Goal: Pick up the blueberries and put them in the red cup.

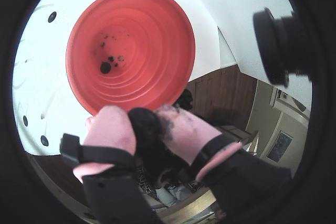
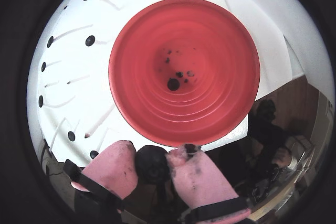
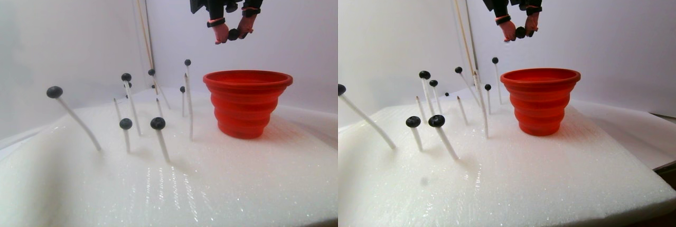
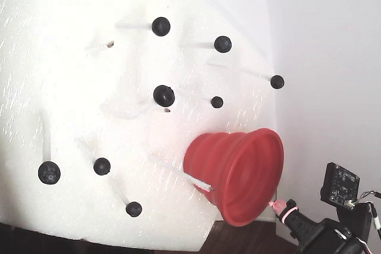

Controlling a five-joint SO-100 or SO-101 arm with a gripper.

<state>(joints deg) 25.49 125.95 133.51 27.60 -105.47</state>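
Note:
The red cup (image 3: 247, 103) stands upright on the white foam at the right of the stereo pair view. High above its near-left rim hangs my gripper (image 3: 233, 34), pink fingertips shut on one blueberry (image 3: 233, 36). In both wrist views that dark berry (image 1: 144, 121) (image 2: 152, 162) sits between the pink pads (image 2: 113, 169), just outside the rim of the cup (image 1: 152, 19) (image 2: 220, 40). A blueberry (image 2: 173, 83) and dark bits lie in the cup's bottom. Several more blueberries (image 3: 157, 123) (image 4: 164, 95) sit on white sticks left of the cup.
The foam board (image 3: 211, 185) carries slanted white sticks, a few with bare tips (image 3: 114, 100). A thin wooden rod (image 3: 140, 16) leans at the back. The foam's edge drops to a dark wooden surface (image 4: 238, 239). A small circuit board (image 4: 340, 184) sits on the arm.

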